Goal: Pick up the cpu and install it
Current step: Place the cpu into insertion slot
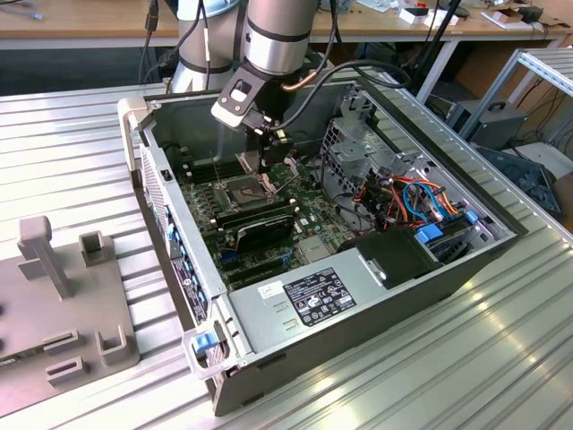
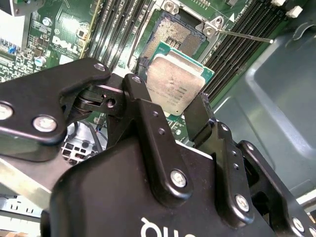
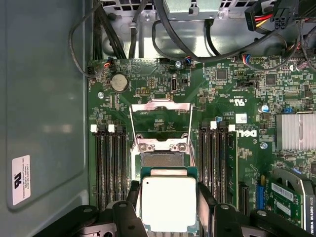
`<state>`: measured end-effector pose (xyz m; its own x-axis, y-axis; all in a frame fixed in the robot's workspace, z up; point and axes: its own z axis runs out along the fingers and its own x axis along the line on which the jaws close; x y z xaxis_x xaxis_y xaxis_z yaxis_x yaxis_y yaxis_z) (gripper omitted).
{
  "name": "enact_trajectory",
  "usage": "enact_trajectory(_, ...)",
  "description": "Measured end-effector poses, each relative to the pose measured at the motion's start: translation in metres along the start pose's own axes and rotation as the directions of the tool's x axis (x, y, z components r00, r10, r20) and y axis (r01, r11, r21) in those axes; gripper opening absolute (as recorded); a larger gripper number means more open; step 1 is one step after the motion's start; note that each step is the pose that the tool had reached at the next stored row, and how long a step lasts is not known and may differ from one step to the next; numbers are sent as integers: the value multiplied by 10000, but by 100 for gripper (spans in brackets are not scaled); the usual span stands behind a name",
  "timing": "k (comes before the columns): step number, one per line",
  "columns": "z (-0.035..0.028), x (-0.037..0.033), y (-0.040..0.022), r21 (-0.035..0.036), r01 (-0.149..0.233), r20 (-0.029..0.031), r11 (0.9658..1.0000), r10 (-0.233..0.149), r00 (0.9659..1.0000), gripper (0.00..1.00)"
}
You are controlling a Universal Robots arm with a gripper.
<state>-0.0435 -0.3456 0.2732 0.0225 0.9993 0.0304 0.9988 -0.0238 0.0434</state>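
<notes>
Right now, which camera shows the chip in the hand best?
The first wrist view: the cpu faces it squarely, its silver top plain, gripped by the hand. The second wrist view shows it at a slant, one edge behind a finger. In the exterior view it is too small to make out.

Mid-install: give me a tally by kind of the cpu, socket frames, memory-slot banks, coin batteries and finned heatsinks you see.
cpu, gripped in the tool: 1
socket frame, hinged open: 1
memory-slot banks: 2
coin battery: 1
finned heatsink: 1
Total: 6
</notes>
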Motion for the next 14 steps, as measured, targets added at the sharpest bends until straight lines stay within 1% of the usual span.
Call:
enact_trajectory(6,83,-3,-13,3,107,-11,9999,-107,9999,55)
enact_trajectory(13,239,-7,-22,5,188,-15,9998,-188,9998,55)
enact_trajectory(14,251,-8,-23,5,188,-15,9998,-188,9998,55)
